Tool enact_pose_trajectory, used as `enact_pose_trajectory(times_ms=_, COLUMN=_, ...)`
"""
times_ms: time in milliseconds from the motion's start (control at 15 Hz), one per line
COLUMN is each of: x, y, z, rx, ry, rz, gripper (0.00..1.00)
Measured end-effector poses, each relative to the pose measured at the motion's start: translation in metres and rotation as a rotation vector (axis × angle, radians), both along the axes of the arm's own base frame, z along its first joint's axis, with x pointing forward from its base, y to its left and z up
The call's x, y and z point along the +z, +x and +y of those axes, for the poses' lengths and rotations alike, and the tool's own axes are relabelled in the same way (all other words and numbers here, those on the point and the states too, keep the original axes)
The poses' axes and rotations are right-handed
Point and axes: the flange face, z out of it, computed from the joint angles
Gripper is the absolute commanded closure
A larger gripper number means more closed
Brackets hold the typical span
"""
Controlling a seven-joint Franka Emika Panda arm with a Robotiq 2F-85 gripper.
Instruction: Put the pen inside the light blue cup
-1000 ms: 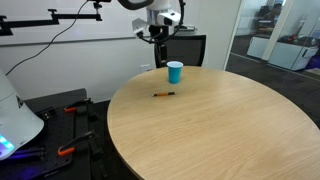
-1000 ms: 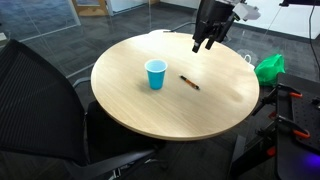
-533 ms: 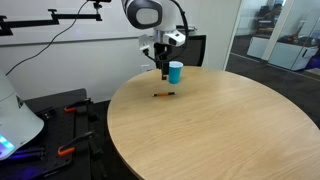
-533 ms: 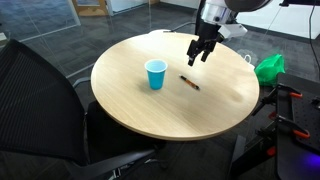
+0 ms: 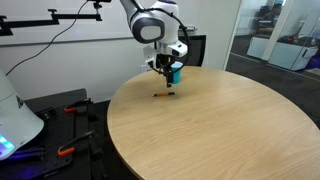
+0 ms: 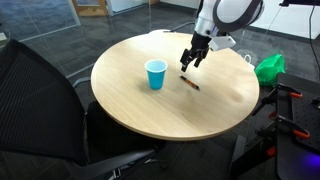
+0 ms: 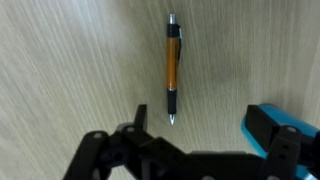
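The pen (image 5: 164,95) lies flat on the round wooden table (image 5: 220,130), a dark stick with an orange middle; it also shows in an exterior view (image 6: 189,83) and in the wrist view (image 7: 172,65). The light blue cup (image 6: 155,74) stands upright to one side of the pen. In an exterior view the cup (image 5: 177,73) is partly hidden behind the gripper, and in the wrist view only its edge (image 7: 300,152) shows. My gripper (image 6: 187,66) hangs open and empty a little above the pen, fingers pointing down (image 7: 200,125).
A black office chair (image 6: 40,90) stands at the table's near side. In one exterior view the same chair (image 5: 192,48) shows behind the table. A green bag (image 6: 268,67) sits beside the table. A white device (image 5: 15,120) and tools (image 5: 68,150) lie on a low stand beside the table.
The gripper has come down from well above the table and moved over the pen, staying open. The pen and the cup have not moved.
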Motion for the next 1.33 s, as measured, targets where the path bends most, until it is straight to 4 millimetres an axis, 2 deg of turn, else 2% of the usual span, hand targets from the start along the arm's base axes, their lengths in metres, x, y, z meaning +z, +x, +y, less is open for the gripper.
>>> enact_pose_trajectory(times_ms=800, x=-0.04, y=0.005, z=-0.003, rx=0.047, ry=-0.038, rz=0.025, gripper=0.0)
enact_pose_trajectory(times_ms=867, x=-0.043, y=0.006, z=-0.003, rx=0.053, ry=-0.043, rz=0.029, gripper=0.04)
enact_pose_trajectory(times_ms=1067, x=-0.052, y=0.009, z=-0.004, rx=0.067, ry=-0.055, rz=0.036, gripper=0.32)
enact_pose_trajectory(times_ms=1267, x=-0.057, y=0.011, z=-0.003, rx=0.08, ry=-0.064, rz=0.038, gripper=0.54)
enact_pose_trajectory(times_ms=1333, x=-0.057, y=0.012, z=-0.002, rx=0.083, ry=-0.066, rz=0.037, gripper=0.57)
